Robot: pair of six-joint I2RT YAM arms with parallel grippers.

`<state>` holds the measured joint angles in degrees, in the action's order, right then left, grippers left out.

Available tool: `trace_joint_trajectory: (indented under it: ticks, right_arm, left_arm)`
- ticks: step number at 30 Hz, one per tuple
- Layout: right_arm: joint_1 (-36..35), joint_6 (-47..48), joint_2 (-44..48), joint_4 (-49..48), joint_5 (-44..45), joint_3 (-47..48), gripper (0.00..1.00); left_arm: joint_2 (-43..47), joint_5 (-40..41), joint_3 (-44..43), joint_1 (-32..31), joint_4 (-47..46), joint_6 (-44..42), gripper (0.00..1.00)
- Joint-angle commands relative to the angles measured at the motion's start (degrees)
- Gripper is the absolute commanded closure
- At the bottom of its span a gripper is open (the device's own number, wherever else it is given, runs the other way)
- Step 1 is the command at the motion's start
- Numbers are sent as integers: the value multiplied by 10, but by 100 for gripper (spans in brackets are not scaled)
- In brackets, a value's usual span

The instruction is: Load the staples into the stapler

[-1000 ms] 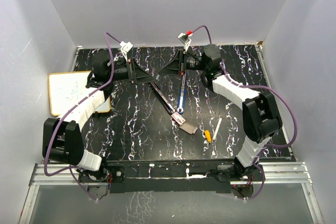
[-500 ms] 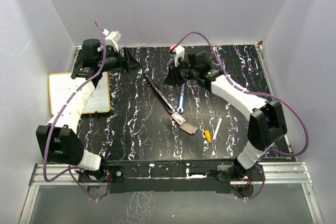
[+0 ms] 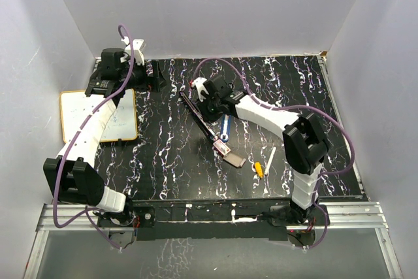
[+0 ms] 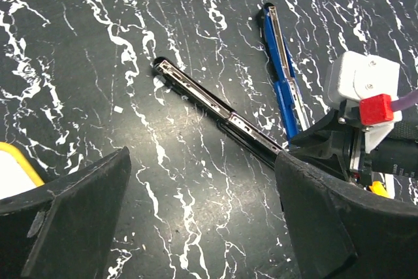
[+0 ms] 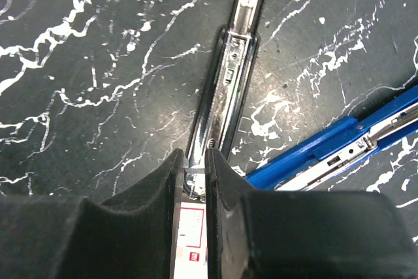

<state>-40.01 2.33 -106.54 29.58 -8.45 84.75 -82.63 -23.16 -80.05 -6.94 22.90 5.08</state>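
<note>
While both arms reach out over it, the black white-veined table (image 3: 163, 161) carries everything else. A yellow-framed whiteboard (image 3: 124, 122) lies at the table's left edge, behind the left gripper (image 4: 202, 158) on the side of its own arm. That gripper hangs near the far left corner with its fingers spread wide and nothing between them.

Ahead of it, and framed between its fingers in the left wrist view, the black stapler (image 4: 219, 112) lies swung open flat on the table with its metal channel facing up. The right gripper (image 5: 194, 156) is low over this stapler's channel, though whether its fingertips touch it I cannot tell. Its fingers are drawn almost together with only a thin slot left, and a short strip of staples is pinched there.

An opened blue stapler (image 4: 284, 80) lies just to the right of the right gripper's fingers, angled away from the black one.

The staples (image 3: 230, 153), a small red-and-white box with its tan tray partly out, lie on the table behind the right gripper, just past the black stapler's near end, apart from both grippers.

Farther back still, toward the right arm's base, lies a white pen (image 3: 270, 160) with a small yellow-orange piece (image 3: 259, 169) just beside it
</note>
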Motion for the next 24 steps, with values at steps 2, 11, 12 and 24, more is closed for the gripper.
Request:
trace_joint_trajectory:
  ticks: [2,11,12,24]
  right_arm:
    - [2,4,-17,15,28,52,87]
    - [2,6,-52,44,22,90,88]
    - [2,7,-55,46,22,93,88]
    - [2,5,-77,60,21,107,89]
  left_arm:
    - [32,38,-26,4,18,-11,6]
    - [30,41,-27,4,19,-10,3]
    - [30,39,-28,5,19,-10,3]
    - [34,30,-30,5,22,-9,3]
